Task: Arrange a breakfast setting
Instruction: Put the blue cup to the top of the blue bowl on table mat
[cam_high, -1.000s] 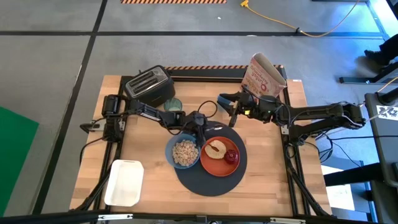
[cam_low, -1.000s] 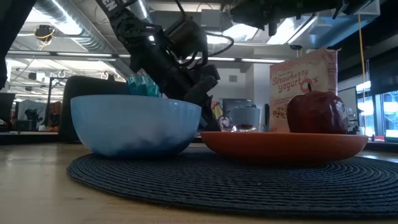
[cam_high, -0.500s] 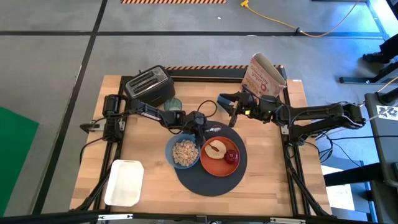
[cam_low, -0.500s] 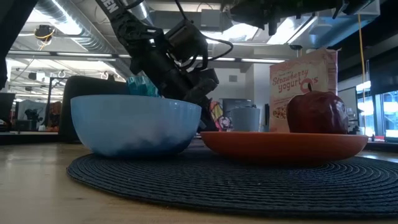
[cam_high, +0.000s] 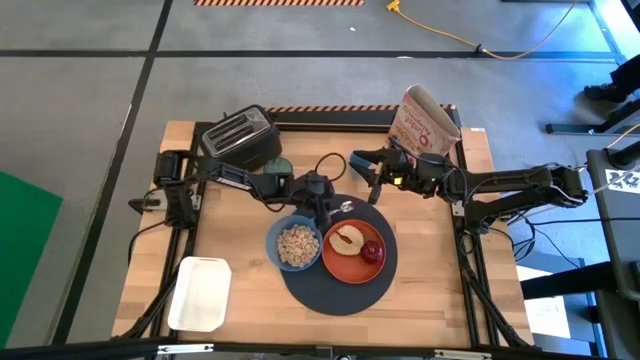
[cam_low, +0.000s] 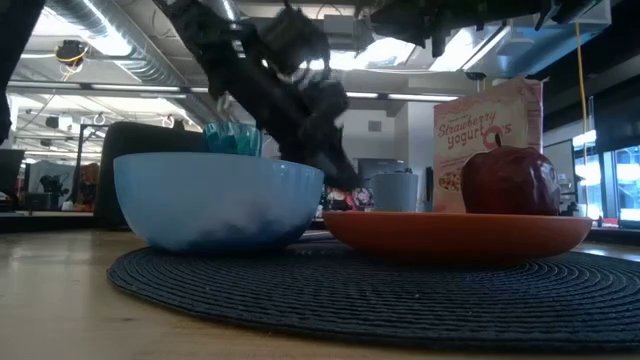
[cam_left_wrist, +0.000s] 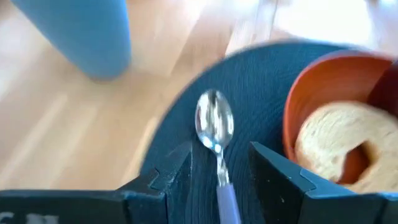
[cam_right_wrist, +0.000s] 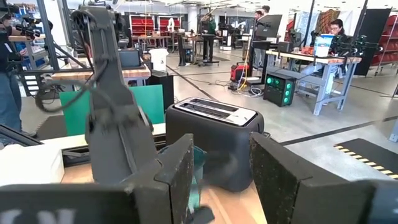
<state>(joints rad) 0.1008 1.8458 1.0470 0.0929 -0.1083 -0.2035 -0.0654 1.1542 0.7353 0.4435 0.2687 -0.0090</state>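
Note:
The dark round mat (cam_high: 335, 285) carries the blue bowl (cam_high: 295, 245), which holds cereal, and the orange plate (cam_high: 355, 250), which holds a bagel half and a red apple. The metal spoon (cam_left_wrist: 214, 124) lies flat on the mat's far part (cam_high: 346, 207). My left gripper (cam_high: 328, 203) is open just over the spoon's handle, one finger on each side, touching nothing (cam_left_wrist: 217, 177). The green tumbler (cam_high: 280, 167) stands on the wood beside the toaster. My right gripper (cam_high: 365, 165) hovers open and empty above the table's far side (cam_right_wrist: 221, 180).
The black toaster (cam_high: 240, 138) stands at the far left, a cereal box (cam_high: 425, 125) at the far right and a white tray (cam_high: 200, 293) at the near left. A blue cup (cam_left_wrist: 93, 37) stands on the wood beyond the mat.
My left arm has moved and shows blurred in the low view; its gripper has lifted a little over the mat's far part. The spoon, bowl and plate stay where they were.

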